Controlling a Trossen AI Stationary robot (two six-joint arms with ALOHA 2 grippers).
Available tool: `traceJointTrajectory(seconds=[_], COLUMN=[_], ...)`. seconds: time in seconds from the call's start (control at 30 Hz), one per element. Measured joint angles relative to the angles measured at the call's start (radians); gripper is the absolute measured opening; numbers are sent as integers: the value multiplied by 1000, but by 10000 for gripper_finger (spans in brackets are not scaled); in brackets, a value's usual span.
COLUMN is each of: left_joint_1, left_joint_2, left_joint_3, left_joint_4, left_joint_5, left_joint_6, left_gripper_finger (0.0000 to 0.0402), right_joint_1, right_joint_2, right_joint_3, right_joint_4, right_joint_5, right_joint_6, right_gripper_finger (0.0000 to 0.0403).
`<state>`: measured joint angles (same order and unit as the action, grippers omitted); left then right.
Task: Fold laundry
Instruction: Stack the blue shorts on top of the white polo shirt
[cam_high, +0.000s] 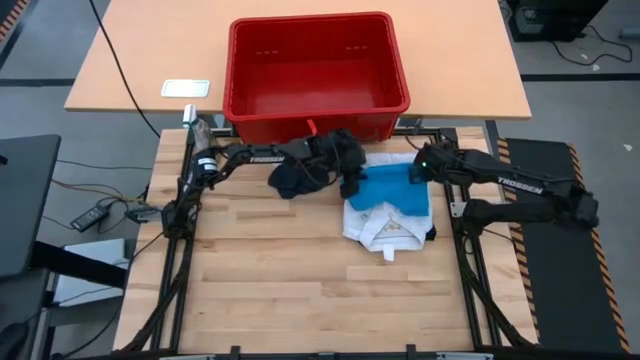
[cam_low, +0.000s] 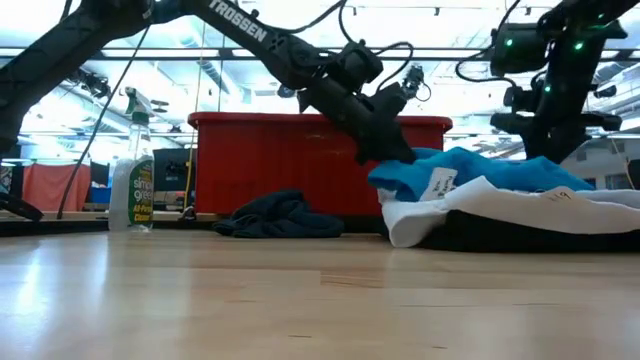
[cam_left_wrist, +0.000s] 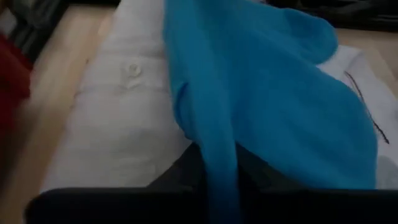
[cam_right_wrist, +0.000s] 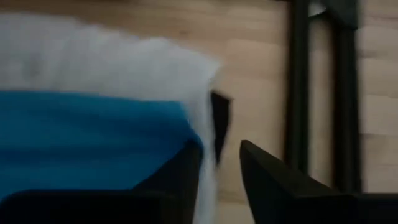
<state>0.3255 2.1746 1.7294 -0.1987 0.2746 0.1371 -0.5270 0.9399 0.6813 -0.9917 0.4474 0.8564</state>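
Both arms reach in over the far side of the counter (cam_high: 300, 270), just in front of the red basket (cam_high: 315, 75). The left hand (cam_high: 352, 183) pinches one edge of the blue piece (cam_high: 395, 188) in narrow fingers. The right hand (cam_high: 415, 172) sits at the opposite edge with its fingers (cam_right_wrist: 273, 180) slightly apart, one against the cloth, gripping nothing. The blue piece lies on the white garment (cam_high: 385, 225), and a dark shirt (cam_high: 300, 178) sits crumpled nearby under the left arm.
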Motion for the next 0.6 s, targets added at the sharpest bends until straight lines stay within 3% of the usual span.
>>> traceJointTrajectory(seconds=[0.2,0.43,0.5,0.6], left_joint_1=[-1,14,15,6], left_joint_2=[-27,-145,-174,-193], left_joint_3=[0,0,0,1], left_joint_4=[-2,-158,-191,-204], left_joint_5=[-103,-143,-89,111], left_joint_6=[32,22,9,-10], left_gripper_finger=[148,241,254,258], right_joint_1=[-52,-15,6,45], right_joint_2=[5,-17,-18,-15], right_joint_3=[32,129,155,153], right_joint_4=[3,-8,-1,21], right_joint_5=[-32,-93,-174,-314], right_joint_6=[28,40,38,19], right_gripper_finger=[177,184,183,183])
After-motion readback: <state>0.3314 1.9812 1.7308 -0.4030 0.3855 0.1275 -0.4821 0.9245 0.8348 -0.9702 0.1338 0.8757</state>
